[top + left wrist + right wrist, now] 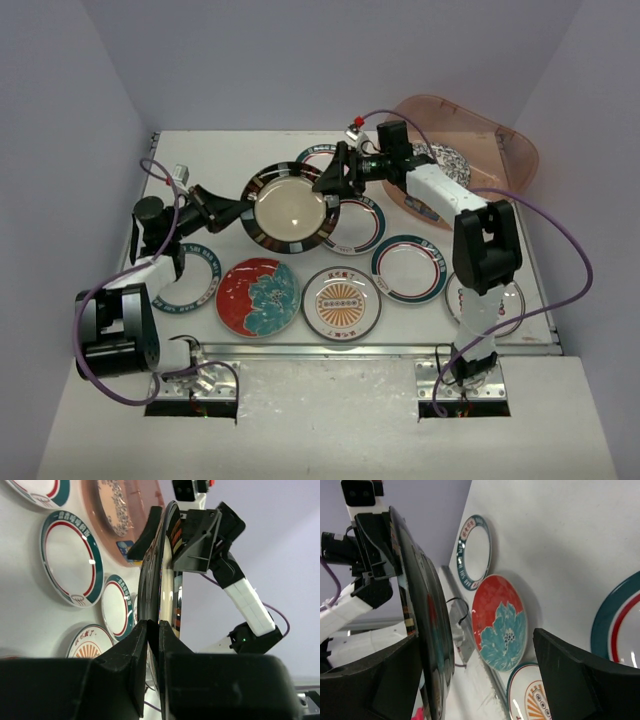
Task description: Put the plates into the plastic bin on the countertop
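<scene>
The dark-rimmed plate (290, 207) hangs above the surface (225, 150), to the left of the bin (505, 140) and outside it. It is held roughly level, with its cream centre facing up. The left jaws are clamped on its rim at the edge farthest from the bin; in the left wrist view the two fingers (137, 650) pinch the rim between them. The right jaws straddle the rim on the side nearest the bin but stand wide apart. In the right wrist view one side is close beside the plate and the other is well clear of it.

The bin sits at the far right corner of the surface, and a speckled plate (447, 160) lies in its bottom. The other plates lie flat on the surface, left of the bin or nearer than it:
- A teal-and-red rimmed plate (408, 268) lies near the bin.
- A second teal-rimmed plate (364, 228) is partly under the held one.
- A third teal-rimmed plate (318, 157) is just beyond the held one.
- The orange sunburst plate (341, 301) and the red-and-teal floral plate (258, 297) lie farther left.
- A blue-rimmed plate (195, 285) is farthest from the bin.
- A red-lettered plate (500, 305) lies nearer than the bin, partly hidden by the right arm (480, 245).
</scene>
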